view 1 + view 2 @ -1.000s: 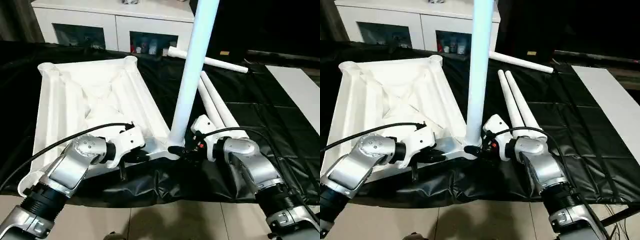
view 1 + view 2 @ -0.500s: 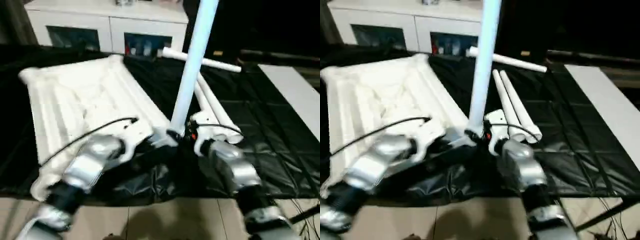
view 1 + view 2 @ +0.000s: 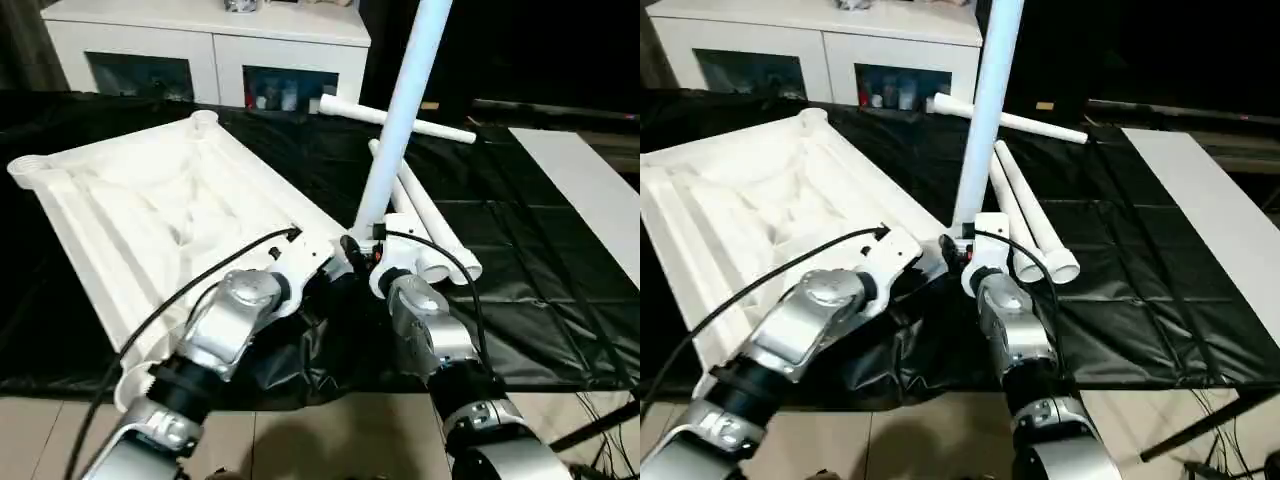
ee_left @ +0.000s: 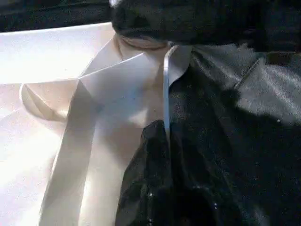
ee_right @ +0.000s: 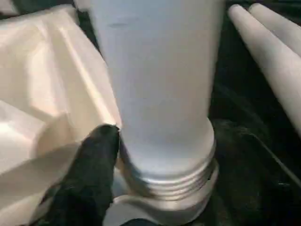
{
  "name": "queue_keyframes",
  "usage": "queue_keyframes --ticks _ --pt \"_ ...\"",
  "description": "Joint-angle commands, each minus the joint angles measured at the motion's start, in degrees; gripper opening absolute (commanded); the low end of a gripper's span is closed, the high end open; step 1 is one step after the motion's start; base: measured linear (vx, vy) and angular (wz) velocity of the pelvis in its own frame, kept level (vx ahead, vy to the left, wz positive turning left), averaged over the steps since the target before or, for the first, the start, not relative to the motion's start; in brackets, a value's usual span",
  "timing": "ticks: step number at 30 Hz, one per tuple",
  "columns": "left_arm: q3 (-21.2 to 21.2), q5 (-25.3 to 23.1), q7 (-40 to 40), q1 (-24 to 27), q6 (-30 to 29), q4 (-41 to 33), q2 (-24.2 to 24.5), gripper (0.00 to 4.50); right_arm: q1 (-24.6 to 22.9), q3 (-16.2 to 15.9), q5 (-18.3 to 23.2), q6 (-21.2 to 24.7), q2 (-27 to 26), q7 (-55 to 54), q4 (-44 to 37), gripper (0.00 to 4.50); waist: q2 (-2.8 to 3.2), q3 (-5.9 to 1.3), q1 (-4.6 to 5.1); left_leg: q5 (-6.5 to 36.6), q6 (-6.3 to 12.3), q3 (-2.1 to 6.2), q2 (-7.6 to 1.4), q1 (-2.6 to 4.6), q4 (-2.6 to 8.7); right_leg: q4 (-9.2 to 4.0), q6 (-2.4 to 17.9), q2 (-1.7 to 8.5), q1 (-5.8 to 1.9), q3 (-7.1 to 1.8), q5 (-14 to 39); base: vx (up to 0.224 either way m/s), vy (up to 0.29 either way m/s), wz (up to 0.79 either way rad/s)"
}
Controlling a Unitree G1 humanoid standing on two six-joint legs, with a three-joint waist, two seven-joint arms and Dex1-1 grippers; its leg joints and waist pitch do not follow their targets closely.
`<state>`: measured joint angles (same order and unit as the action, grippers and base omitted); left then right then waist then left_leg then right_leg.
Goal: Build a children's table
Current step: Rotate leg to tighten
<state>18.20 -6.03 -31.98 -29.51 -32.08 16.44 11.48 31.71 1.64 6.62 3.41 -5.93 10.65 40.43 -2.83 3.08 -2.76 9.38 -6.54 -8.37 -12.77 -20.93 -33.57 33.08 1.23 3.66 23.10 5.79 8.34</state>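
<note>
I judge the upright leg point(image 3: 400, 125) light, stiff and slick; my right gripper point(image 3: 358, 252) brackets its threaded base at the tabletop's point(image 3: 150, 215) five-o'clock corner socket without visibly clamping it, my left gripper point(image 3: 322, 268) is clenched on the tabletop's rim, so I would grip low.

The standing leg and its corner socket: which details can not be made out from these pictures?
- Standing leg: its top is cut off by the upper edge in both eye views.
- How deep its thread sits in the corner socket: some rings still show in the right wrist view; the rest is hidden.
- Right pincer: the second finger shows only dimly right of the leg, dark against the black cloth.
</note>
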Motion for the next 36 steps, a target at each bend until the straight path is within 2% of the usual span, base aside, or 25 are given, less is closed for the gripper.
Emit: queue_keyframes --ticks 1,2,4,5,7,8,9,13,14,16,18,20,22,25,30,36 --pt "0.62 0.15 0.05 -0.41 2.05 -0.94 -0.99 0.0 0.53 -3.79 0.73 -0.71 -2.81 4.66 -0.94 3.59 0.74 -3.4 0.04 23.59 0.26 -0.03 0.02 0.49 4.52 -5.35 2.79 4.2 -2.07 -1.86 30.87 0.0 0.0 0.0" --pt "0.55 0.13 0.03 -0.38 2.04 -0.95 -0.93 0.0 0.55 -3.77 0.7 -0.78 -2.71 4.7 -0.96 3.8 0.78 -3.54 0.26 22.07 0.27 -0.03 -0.05 0.18 4.57 -5.03 3.35 4.18 -2.32 -2.01 29.23 0.0 0.0 0.0" --pt "-0.09 -0.09 -0.26 -0.12 2.08 -1.09 -0.11 0.0 0.6 -3.89 0.06 -1.62 -1.26 5.3 -1.52 3.85 0.81 -3.51 0.39 21.91 0.37 -0.13 -0.08 0.36 4.51 -4.96 3.85 4.15 -2.13 -2.13 28.54 0.0 0.0 0.0" --pt "-0.4 0.11 -1.51 0.41 2.59 -1.89 1.77 0.0 -0.08 -4.95 -1.03 -1.08 1.78 7.19 -4.41 3.93 0.85 -3.56 0.34 21.09 0.55 -0.22 -0.17 0.43 4.53 -4.77 4.67 4.09 -2.19 -2.29 26.85 0.0 0.0 0.0" --pt "-0.6 0.43 -2.29 0.78 2.45 -2.53 2.8 0.0 -0.55 -5.99 -1.87 -0.48 3.83 9.06 -6.14 4.17 0.88 -3.64 0.25 20.05 0.64 -0.33 -0.28 0.34 4.58 -4.45 5.23 3.99 -2.29 -2.49 24.64 0.0 0.0 0.0" --pt "-0.58 0.6 -3.71 1.14 2.88 -3.15 4.59 0.0 -1.35 -7.04 -2.59 0.66 6.99 12.85 -8.74 4.25 0.84 -3.72 0.02 18.05 0.95 -0.44 -0.33 0.05 4.56 -3.91 6.1 3.92 -2.61 -2.66 21.7 0.0 0.0 0.0" --pt "-0.52 0.71 -4.87 1.44 3.31 -3.55 5.53 0.0 -1.76 -7.32 -2.79 1.4 8.59 14.92 -9.94 4.32 0.85 -3.71 -0.05 17.62 1.09 -0.47 -0.35 0.07 4.53 -3.85 6.32 3.93 -2.61 -2.73 21.09 0.0 0.0 0.0" --pt "-0.21 0.94 -7.79 2.09 4.94 -4.47 7.66 0.0 -2.38 -8.35 -3.68 2.36 12.44 19.67 -11.81 4.32 0.94 -3.84 -0.59 15.36 1.44 -0.82 -0.45 0.32 4.3 -3.48 7.94 3.92 -2.61 -3.08 17.69 0.0 0.0 0.0" --pt "0.06 1.73 -11.01 2.74 5.81 -5.48 9.5 0.0 -3.14 -9.67 -3.07 3.26 15.92 25.46 -13.57 4.32 1.08 -3.95 -0.94 14.26 1.46 -0.78 -0.43 0.21 4.3 -3.07 8.82 3.82 -2.97 -3.05 15.74 0.0 0.0 0.0" --pt "0.85 2.68 -14.83 3.44 6.77 -6.81 11.57 0.0 -4.21 -10.92 -1.3 4.51 18.84 31.43 -15.77 4.32 1.12 -4.02 -1.23 13.39 1.72 -0.85 -0.6 0.31 4.25 -2.86 9.33 3.76 -2.94 -3.19 13.36 0.0 0.0 0.0" --pt "2.58 4.81 -22.12 4.81 10.56 -9.46 14.76 0.0 -5.48 -12.46 0.49 5.61 22.17 37.99 -18.19 4.32 1.07 -4.1 -1.6 12.92 2.45 -0.8 -0.7 0.28 4.2 -2.45 10.35 3.83 -3.34 -3.21 10.73 0.0 0.0 0.0" --pt "3.11 5.83 -24.5 5.25 10.02 -10.79 15.79 0.0 -5.55 -12.89 0.8 5.77 22.89 39.25 -18.35 4.32 1.22 -4.06 -1.66 12.05 2.5 -1.03 -0.68 0.53 4.17 -2.26 11.51 3.68 -3.01 -3.31 9.26 0.0 0.0 0.0" --pt "3.96 6.4 -26.65 5.59 9.21 -12.36 17.19 0.0 -5.7 -13.34 0.92 6.27 23.47 40.82 -18.9 4.32 1.14 -3.86 -2.02 13.15 2.17 -1.15 -0.68 0.66 4.24 -2.37 11.67 3.67 -2.93 -3.31 10.73 0.0 0.0 0.0" --pt "4.28 6.97 -28.15 6.15 8.45 -13.51 18.03 0.0 -5.76 -13.61 0.99 6.94 23.44 41.75 -19.21 4.32 1.07 -3.61 -2.53 16.41 0.93 -1.22 -0.83 1.24 4.42 -2.95 10.69 3.86 -2.45 -3.42 16.04 0.0 0.0 0.0" --pt "4.36 6.27 -28.14 6.38 9.53 -12.75 18.91 0.0 -6.0 -14.69 1.17 7.63 24.2 43.95 -19.89 4.32 0.78 -3.52 -2.4 17.43 0.55 -1.1 -0.61 0.92 4.5 -3.34 8.3 3.91 -2.62 -3.36 20.66 0.0 0.0 0.0" --pt "4.11 5.93 -28.28 6.38 9.78 -12.49 19.54 0.0 -6.18 -15.08 0.81 7.72 24.74 45.52 -19.91 3.71 0.73 -3.45 -2.44 17.21 0.66 -1.02 -0.54 0.83 4.42 -3.55 6.97 3.92 -2.48 -3.33 23.46 0.0 0.0 0.0"
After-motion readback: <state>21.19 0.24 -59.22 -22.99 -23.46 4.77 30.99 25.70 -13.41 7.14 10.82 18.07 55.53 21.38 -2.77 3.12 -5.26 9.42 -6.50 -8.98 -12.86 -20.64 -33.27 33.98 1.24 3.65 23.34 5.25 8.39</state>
